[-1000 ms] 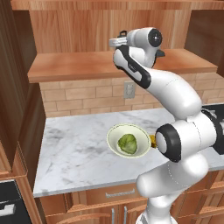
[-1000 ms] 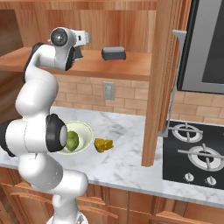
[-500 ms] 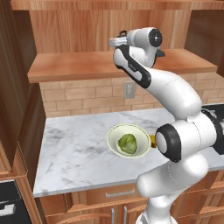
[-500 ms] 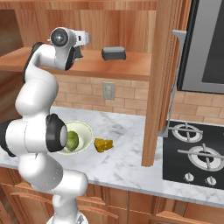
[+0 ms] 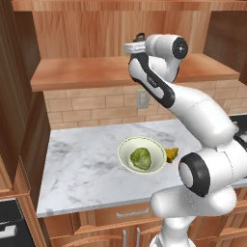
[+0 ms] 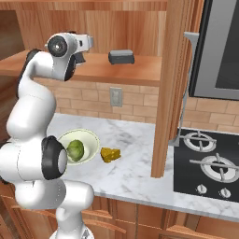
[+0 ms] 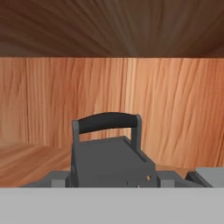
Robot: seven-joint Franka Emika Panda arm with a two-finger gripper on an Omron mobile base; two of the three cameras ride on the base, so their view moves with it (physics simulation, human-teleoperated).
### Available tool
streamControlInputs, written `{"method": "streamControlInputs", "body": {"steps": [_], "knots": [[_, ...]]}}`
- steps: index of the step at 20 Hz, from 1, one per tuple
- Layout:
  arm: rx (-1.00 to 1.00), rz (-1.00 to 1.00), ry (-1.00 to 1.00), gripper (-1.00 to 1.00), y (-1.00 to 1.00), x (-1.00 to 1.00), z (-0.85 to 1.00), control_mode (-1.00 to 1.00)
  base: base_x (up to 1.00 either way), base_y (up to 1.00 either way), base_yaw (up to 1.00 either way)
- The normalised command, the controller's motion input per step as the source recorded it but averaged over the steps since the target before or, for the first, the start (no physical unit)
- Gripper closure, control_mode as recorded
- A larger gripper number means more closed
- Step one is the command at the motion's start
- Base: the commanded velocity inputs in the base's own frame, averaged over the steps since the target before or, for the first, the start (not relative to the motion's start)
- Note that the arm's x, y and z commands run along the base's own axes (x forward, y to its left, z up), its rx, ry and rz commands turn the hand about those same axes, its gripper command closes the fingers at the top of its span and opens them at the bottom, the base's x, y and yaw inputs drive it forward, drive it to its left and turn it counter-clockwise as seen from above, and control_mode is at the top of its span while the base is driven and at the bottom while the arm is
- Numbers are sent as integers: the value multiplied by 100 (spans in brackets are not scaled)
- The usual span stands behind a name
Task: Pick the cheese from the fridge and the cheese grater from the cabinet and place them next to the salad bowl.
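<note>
The arm has drawn back: cheese grater (image 7: 109,151) lies just ahead of the hand (image 6: 83,44), in its grip.

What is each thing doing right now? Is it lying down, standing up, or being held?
cheese grater: upright, handle on top, held in the gripper.
cheese: lying on the counter beside the salad bowl.
salad bowl: sitting upright on the counter, lettuce head inside.
lettuce head: resting in the bowl.
cabinet: open, shelf showing.
gripper: up at the shelf, holding the cheese grater.
</note>
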Motion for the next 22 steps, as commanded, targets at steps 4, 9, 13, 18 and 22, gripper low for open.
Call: {"method": "streamControlInputs", "body": {"steps": [4, 9, 13, 18, 22], "knots": [[1, 0, -5, 100, -16, -93, 0, -100, 0, 0, 0], [2, 0, -1, 100, -9, -97, 0, -100, 0, 0, 0], [0, 0, -8, 100, -1, -96, 1, -100, 0, 0, 0], [0, 0, -3, 100, 0, -88, 8, -100, 0, 0, 0], [0, 0, 0, 100, 0, -86, 27, -100, 0, 0, 0]]}}
